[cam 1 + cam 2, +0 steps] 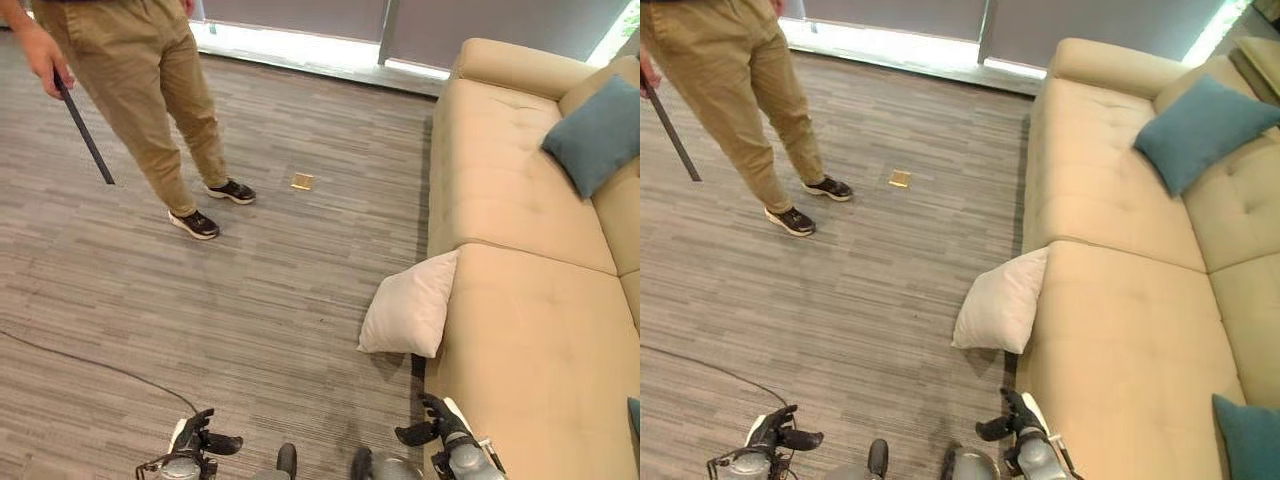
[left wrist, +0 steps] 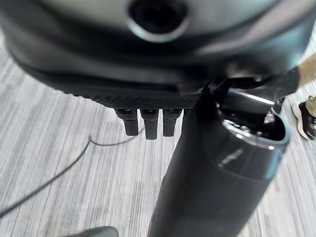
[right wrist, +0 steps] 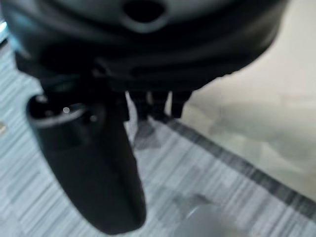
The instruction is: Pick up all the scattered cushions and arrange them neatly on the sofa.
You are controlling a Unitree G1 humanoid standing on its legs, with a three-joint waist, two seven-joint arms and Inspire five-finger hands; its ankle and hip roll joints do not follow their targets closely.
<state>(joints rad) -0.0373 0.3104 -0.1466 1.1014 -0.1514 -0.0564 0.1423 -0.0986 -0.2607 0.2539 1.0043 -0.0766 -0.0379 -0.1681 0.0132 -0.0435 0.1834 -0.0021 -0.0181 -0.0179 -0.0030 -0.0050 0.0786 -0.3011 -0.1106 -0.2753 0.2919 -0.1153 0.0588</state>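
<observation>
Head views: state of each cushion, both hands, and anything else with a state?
white cushion: on the floor, leaning against the sofa front.
teal cushion: on the sofa, propped against the backrest.
second teal cushion: on the sofa at the near end, partly cut off.
left hand: open, holding nothing, low over the floor.
right hand: open, holding nothing, beside the sofa.
person: standing, holding a dark stick.

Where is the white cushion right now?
The white cushion sits on the floor, leaning against the front of the sofa, ahead of the right hand in the eye views.
</observation>
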